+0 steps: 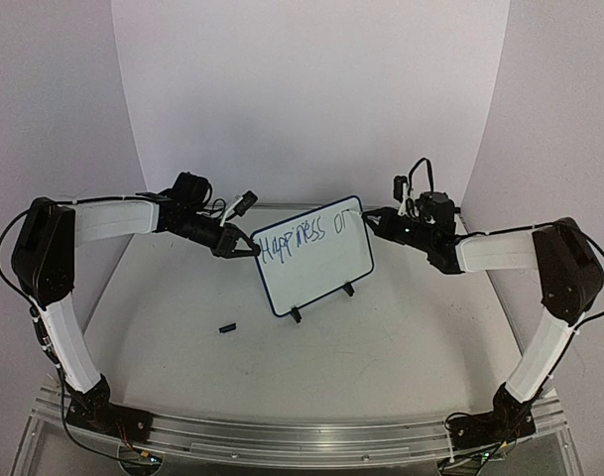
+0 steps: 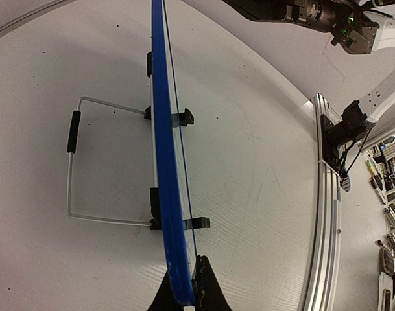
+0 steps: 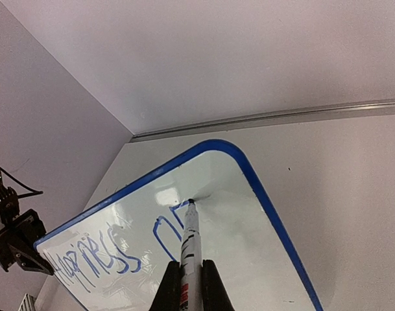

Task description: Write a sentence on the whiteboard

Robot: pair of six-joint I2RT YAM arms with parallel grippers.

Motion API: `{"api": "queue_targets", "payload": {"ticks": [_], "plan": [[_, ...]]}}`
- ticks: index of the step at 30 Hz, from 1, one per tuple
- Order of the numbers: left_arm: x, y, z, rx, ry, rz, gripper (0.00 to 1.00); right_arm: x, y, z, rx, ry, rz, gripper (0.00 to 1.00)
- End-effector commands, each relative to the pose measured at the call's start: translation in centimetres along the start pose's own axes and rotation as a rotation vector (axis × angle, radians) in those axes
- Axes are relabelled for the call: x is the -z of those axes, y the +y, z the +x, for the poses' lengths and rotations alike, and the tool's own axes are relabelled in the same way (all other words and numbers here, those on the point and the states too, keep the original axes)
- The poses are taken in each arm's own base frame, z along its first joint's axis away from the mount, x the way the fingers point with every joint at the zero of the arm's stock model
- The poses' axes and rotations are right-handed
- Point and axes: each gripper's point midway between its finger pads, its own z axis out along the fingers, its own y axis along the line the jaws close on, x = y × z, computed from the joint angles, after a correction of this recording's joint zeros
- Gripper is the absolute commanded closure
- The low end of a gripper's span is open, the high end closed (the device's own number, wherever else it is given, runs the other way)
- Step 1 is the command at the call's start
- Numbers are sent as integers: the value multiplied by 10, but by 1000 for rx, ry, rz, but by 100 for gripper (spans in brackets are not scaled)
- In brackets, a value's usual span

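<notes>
The whiteboard (image 1: 321,273) stands upright on two black clip feet (image 1: 298,316) at mid-table. Its top line carries the sentence (image 1: 302,238) in blue, reading "Happiness o" plus a started stroke. My left gripper (image 1: 244,245) is shut on the board's left edge. In the left wrist view the blue rim (image 2: 161,129) runs edge-on into that gripper (image 2: 186,285). My right gripper (image 1: 376,220) is shut on a white marker (image 3: 189,249), whose tip touches the whiteboard (image 3: 249,259) just right of the "o". The right wrist view shows this gripper (image 3: 190,272) and the lettering (image 3: 100,259).
A small black cap (image 1: 227,326) lies on the table left of the board's front. A wire stand (image 2: 71,168) with a black grip lies behind the board. An aluminium rail (image 1: 302,431) runs along the near edge. White backdrop walls enclose the back and sides.
</notes>
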Motion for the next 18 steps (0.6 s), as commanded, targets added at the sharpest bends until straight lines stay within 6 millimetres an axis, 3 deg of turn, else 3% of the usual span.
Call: {"api": "queue_targets", "payload": {"ticks": [1,12,18], "plan": [[-11,2,21,-13,86,-37,100,0,0,-9,4,-39,2,100],[-10,1,20,-15,84,-38,100,10,-14,20,-18,22,32,100],[-11,2,20,-15,85,-38,100,13,-11,17,-16,13,29,100]]}}
